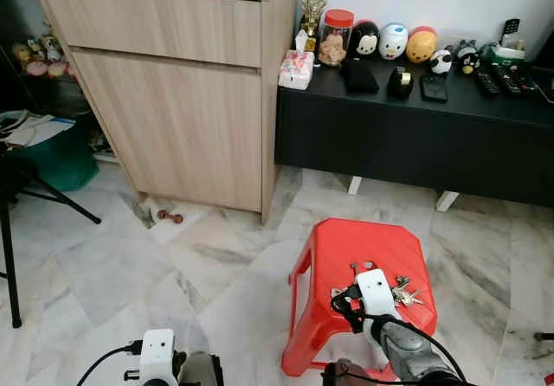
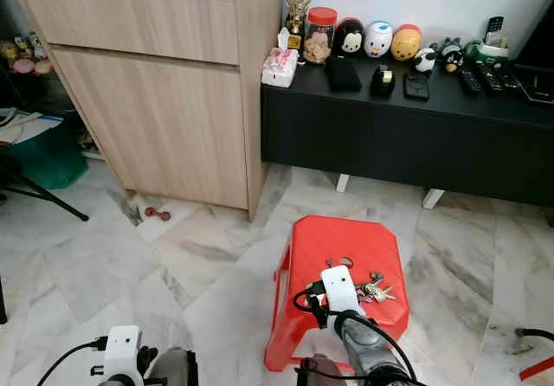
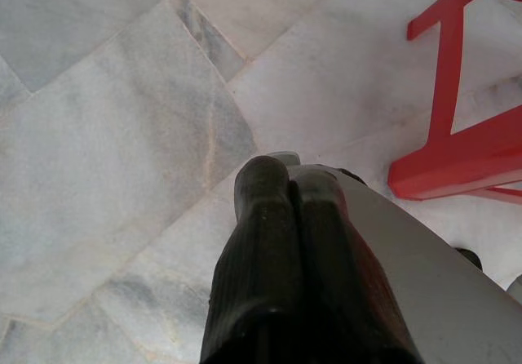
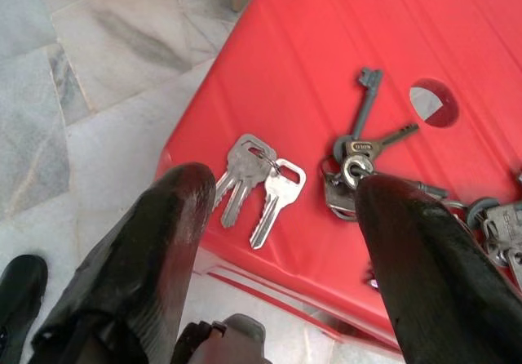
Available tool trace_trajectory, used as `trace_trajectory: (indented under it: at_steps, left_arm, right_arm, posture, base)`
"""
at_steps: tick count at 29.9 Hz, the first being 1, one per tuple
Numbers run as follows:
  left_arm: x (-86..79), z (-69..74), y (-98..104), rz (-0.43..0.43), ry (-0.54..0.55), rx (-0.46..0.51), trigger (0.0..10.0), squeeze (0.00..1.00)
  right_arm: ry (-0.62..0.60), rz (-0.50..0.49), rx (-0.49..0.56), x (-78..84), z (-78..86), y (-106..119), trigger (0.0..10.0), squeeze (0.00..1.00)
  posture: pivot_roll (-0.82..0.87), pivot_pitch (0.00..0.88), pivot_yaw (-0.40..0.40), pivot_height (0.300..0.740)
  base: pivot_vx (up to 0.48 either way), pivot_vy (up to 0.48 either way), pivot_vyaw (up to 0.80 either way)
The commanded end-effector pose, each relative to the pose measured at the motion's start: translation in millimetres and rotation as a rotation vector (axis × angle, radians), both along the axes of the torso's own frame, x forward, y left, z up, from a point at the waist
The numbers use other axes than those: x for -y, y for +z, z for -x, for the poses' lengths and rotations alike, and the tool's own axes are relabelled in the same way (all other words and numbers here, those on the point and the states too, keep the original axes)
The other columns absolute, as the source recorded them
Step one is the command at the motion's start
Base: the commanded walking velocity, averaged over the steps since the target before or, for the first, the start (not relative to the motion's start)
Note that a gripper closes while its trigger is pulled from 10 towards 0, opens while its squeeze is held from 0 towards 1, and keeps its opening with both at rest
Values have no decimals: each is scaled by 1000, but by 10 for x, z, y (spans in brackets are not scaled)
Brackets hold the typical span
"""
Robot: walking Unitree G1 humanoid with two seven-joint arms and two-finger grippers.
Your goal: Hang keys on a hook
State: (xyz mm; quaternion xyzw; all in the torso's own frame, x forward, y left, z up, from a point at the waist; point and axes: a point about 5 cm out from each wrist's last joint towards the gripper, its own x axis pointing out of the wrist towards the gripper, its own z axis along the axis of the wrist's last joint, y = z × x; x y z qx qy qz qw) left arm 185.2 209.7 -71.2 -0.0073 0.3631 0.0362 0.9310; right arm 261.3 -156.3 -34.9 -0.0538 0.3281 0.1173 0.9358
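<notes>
A bunch of keys lies on the top of a red plastic stool, near its front right side. In the right wrist view the bunch splits into a few silver keys on a ring and darker long-shafted keys beside a hole in the stool top. My right gripper hovers just above them, open, one black finger on each side and nothing held. My left gripper hangs low over the marble floor left of the stool, its fingers pressed shut on nothing.
A tall wooden cabinet stands at the back left. A low black console at the back right carries toys, a jar and remotes. A small red object lies at the cabinet's foot. Black tripod legs and a green bin are at far left.
</notes>
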Motion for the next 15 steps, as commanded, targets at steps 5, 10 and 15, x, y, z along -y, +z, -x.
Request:
trace_trajectory:
  at_steps: [5,10,15]
  left_arm:
    - [111,341,-205,26,-30,-163,10000,0]
    - [112,343,-206,26,-33,-163,10000,0]
    - [107,343,-205,20,-34,-164,10000,0]
  right_arm:
    - [-8,7,-23,21,40,-35,10000,0]
    - [-8,6,-24,17,41,-35,10000,0]
    - [-5,4,-29,7,47,-41,10000,0]
  posture:
    - [97,111,-93,621]
    - [97,113,-92,621]
    - [97,111,-91,621]
  base:
    - [305,0,0]
    - [328,0,0]
    - [134,0,0]
